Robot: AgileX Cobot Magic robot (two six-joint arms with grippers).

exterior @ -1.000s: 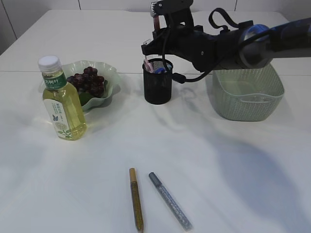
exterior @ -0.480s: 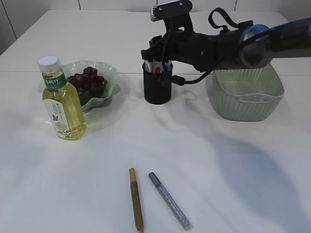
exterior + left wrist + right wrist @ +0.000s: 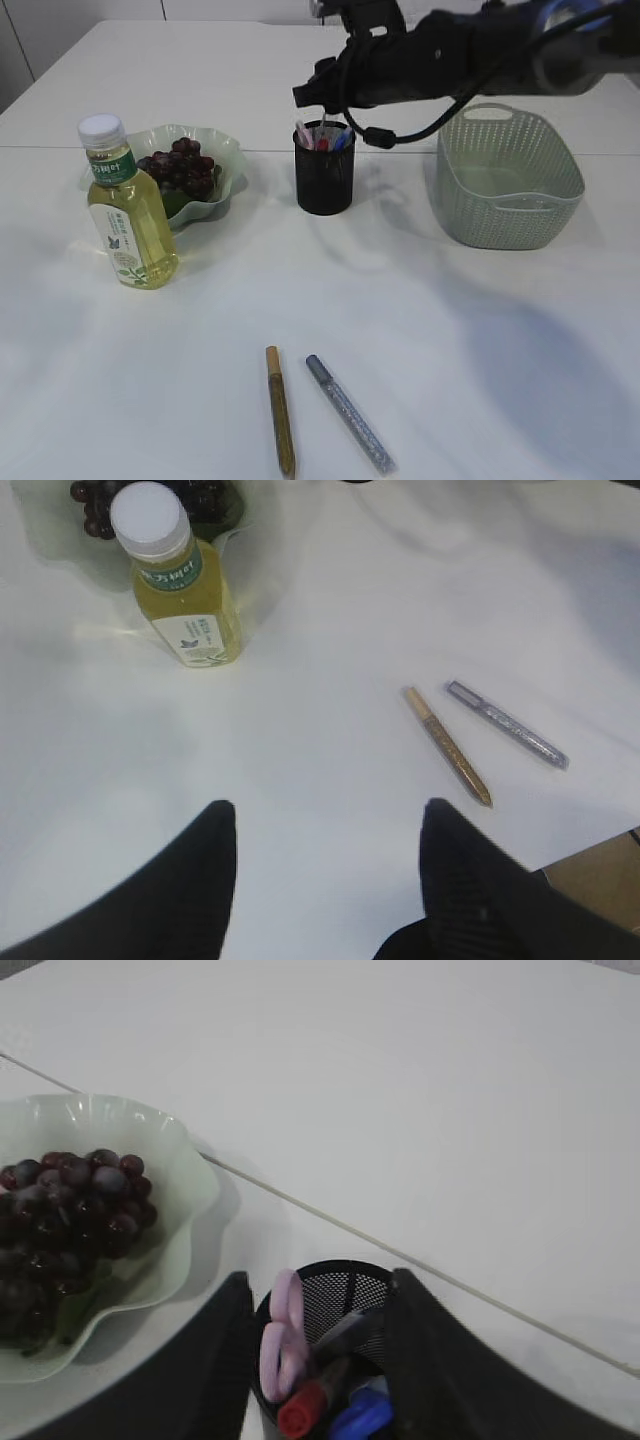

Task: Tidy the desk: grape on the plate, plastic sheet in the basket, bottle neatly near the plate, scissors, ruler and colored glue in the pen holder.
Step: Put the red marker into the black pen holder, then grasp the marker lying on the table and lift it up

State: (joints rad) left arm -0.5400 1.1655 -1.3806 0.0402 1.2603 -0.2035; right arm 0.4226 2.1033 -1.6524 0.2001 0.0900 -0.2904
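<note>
Grapes (image 3: pixel 182 169) lie in the pale green plate (image 3: pixel 229 160), and the bottle (image 3: pixel 127 208) stands upright just beside it, touching its front-left edge as far as I can tell. From the exterior view I see the right arm above the black pen holder (image 3: pixel 324 180), but the right gripper (image 3: pixel 315 1310) itself is hard to read there. The right wrist view helps me: its two fingers stand apart, one on each side of the holder's mouth, gripping nothing. Inside I see pink scissors handles (image 3: pixel 280 1340), a red cap and a blue cap. The left gripper (image 3: pixel 325 850) shows only in the left wrist view, jaws apart and empty above the table (image 3: pixel 320 630). Gold glue pen (image 3: pixel 280 410) and silver glue pen (image 3: pixel 349 413) lie near each other on the table. The basket (image 3: pixel 508 175) stands at the right, and I cannot see its inside well.
</note>
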